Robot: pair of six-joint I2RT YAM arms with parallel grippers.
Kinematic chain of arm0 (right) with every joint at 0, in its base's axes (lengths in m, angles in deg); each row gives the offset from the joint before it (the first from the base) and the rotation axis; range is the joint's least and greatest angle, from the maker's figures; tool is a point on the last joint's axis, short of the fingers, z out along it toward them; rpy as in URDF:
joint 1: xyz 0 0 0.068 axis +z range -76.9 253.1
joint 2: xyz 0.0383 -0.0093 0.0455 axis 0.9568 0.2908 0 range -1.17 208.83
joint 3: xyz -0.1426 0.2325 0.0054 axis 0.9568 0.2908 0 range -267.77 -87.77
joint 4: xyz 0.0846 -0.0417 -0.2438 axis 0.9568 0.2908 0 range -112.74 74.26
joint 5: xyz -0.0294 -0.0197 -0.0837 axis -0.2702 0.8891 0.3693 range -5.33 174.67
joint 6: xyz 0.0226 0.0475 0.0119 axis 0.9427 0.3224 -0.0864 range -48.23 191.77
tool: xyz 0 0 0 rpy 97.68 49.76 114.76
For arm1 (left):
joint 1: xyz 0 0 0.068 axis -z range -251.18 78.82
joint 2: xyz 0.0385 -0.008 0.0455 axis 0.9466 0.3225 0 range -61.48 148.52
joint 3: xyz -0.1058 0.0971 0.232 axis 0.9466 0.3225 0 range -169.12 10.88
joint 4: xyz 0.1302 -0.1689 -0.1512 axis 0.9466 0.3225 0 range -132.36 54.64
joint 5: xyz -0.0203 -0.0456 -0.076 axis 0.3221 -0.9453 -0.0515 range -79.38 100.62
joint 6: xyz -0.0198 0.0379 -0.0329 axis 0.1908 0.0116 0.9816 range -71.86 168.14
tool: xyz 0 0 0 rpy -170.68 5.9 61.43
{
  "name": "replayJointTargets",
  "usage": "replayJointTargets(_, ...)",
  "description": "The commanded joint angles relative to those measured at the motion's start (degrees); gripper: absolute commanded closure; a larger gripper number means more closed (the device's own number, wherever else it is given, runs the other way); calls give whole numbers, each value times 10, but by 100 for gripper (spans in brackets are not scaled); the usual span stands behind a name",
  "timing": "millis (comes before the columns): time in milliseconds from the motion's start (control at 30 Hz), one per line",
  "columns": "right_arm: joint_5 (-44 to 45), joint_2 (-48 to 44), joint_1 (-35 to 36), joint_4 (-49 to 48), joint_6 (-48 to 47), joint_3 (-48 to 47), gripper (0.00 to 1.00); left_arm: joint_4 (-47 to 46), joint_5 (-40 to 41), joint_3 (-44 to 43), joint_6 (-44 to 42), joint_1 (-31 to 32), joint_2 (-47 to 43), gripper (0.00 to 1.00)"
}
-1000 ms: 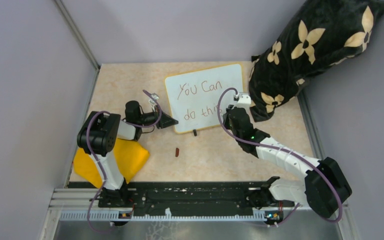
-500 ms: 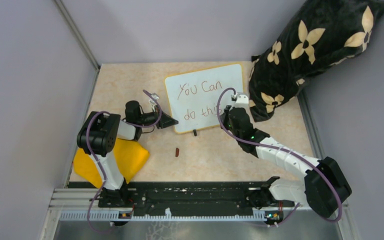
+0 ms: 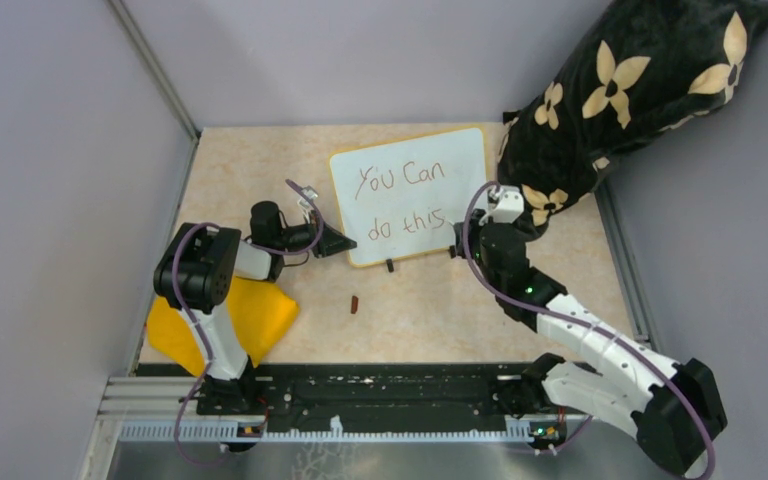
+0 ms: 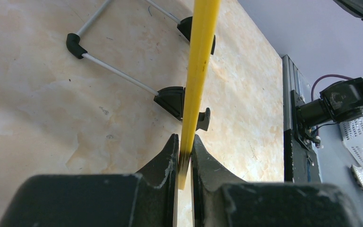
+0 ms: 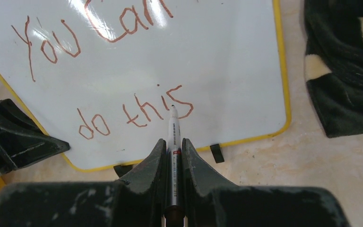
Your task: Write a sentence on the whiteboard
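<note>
My left gripper (image 4: 184, 147) is closed on the yellow frame at the left edge of the whiteboard (image 3: 465, 185), holding the board steady where it stands tilted on its black feet. My right gripper (image 5: 173, 144) is closed on the marker (image 5: 172, 132), low at the board's right side, with the tip pointing up at the writing.

The sentence (image 5: 137, 111) reads "You Can" along the top of the board and "do this" below it, both lines whole and legible. The marker tip sits just beside the tail of the final "s". Whether it touches the surface I cannot tell.

I judge the writing finished. No full stop shows after "this", but nothing seems left to write. Now I am lifting the marker off the board.
</note>
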Motion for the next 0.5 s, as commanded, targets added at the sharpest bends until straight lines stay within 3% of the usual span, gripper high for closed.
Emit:
replayJointTargets(0,54,-49,-11,21,-8,22,100,31,12,-4,-9,4,-5,100)
replayJointTargets(200,83,-93,-21,25,33,61,100,31,13,-4,-8,4,-3,100)
replayJointTargets(467,47,-64,-50,-15,77,78,100,32,12,-5,-7,4,-3,100)
